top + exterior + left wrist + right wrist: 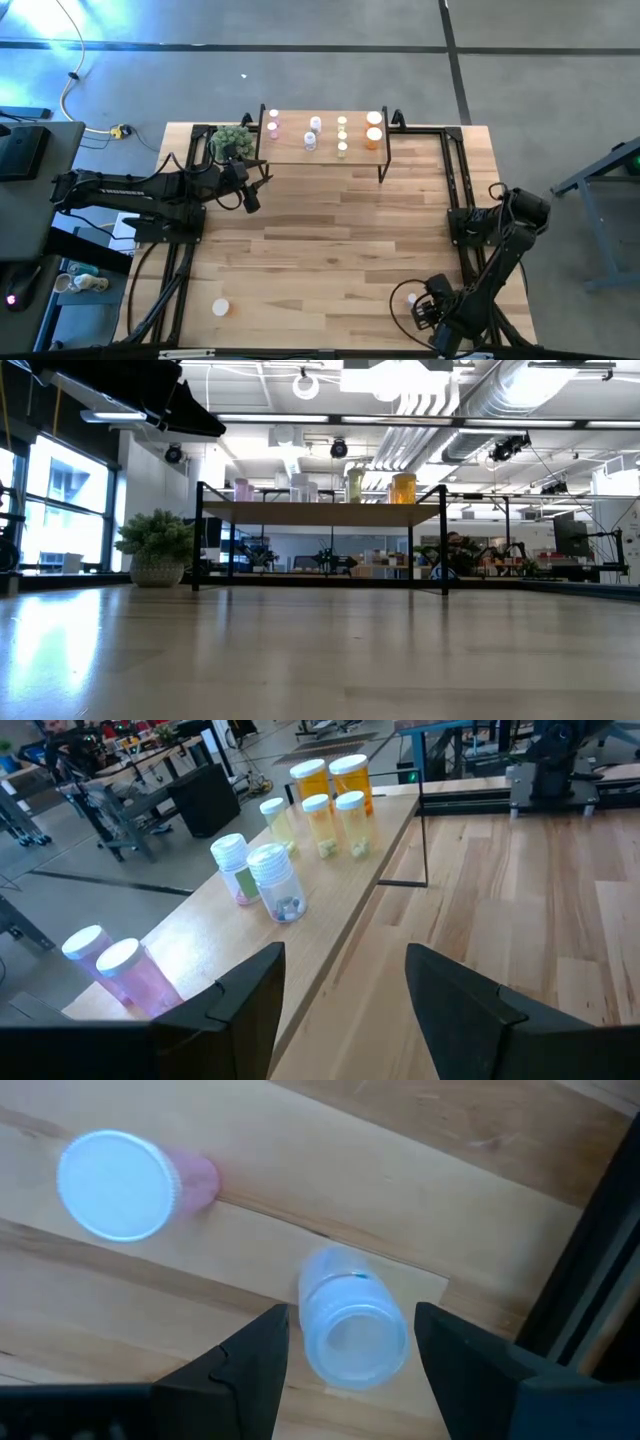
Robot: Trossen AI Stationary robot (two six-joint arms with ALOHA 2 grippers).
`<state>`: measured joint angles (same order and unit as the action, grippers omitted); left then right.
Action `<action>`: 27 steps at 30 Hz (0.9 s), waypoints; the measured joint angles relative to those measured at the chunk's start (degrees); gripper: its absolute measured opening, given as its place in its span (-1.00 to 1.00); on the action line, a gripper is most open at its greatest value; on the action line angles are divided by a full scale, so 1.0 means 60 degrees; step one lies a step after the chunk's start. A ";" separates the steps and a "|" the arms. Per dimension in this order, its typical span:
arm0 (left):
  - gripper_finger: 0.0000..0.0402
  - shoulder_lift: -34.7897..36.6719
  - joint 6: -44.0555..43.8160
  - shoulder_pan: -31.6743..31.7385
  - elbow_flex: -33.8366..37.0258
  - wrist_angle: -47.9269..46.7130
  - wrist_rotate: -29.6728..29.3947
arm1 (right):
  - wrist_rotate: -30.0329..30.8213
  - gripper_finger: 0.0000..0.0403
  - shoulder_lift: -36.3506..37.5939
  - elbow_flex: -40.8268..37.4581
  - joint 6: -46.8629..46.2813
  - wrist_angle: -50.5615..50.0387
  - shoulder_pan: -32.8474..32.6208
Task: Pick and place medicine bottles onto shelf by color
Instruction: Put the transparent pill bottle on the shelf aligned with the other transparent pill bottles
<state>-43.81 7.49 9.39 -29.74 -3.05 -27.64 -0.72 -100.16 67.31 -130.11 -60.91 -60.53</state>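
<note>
Right hand: fingers spread, poised above a clear bottle; a pink bottle stands beside it. Left hand: spread, facing the shelf.

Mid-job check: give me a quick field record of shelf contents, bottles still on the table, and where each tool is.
shelf: nine bottles, grouped by color
pink pair: on shelf
orange pair: on shelf
clear bottle: on table, between right tool's open fingers
pink bottle: on table beside it
left tool: open, empty, by the shelf
right tool: open, over clear bottle
</note>
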 joint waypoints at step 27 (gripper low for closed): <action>-0.02 0.0000 0.0026 -0.0001 0.0000 -0.0004 0.0007 | 0.0720 -0.38 0.0004 0.1382 0.0020 -0.0809 0.0015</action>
<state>-43.81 7.64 9.39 -29.74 -3.07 -27.59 3.60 -100.14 75.60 -129.99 -65.77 -60.45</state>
